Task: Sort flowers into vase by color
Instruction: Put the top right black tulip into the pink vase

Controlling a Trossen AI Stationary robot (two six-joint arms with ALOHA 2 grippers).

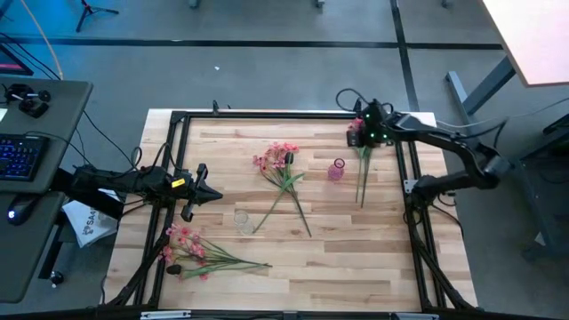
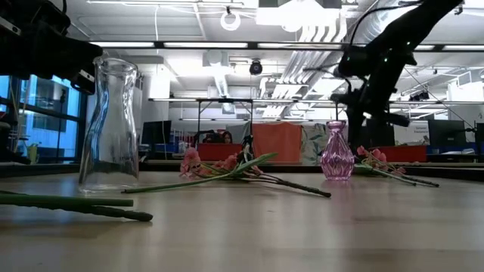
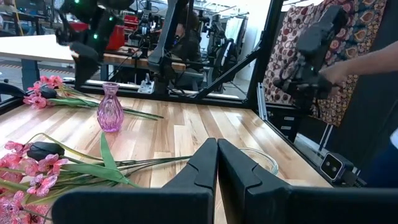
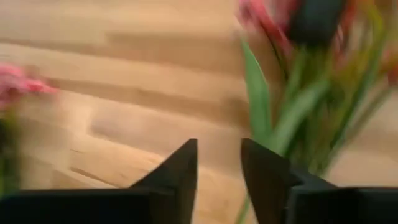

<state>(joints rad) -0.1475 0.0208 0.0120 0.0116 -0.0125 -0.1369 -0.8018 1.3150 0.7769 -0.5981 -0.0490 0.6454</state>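
Pink vase [image 1: 336, 170] stands empty on the bench [image 1: 373, 258], so the sorting looks barely begun: every bunch of flowers lies flat. One bunch [image 1: 363, 169] sits just below the right tool [image 1: 357, 133], the vase just beside it, a second bunch [image 1: 283, 173] farther off, a third [image 1: 197, 252] near the left tool [image 1: 206, 193]. A clear jar [image 2: 110, 125] is empty too. The right tool's fingers [image 4: 180, 171] stand slightly apart, holding nothing, above the stems. The left tool is closed and empty.
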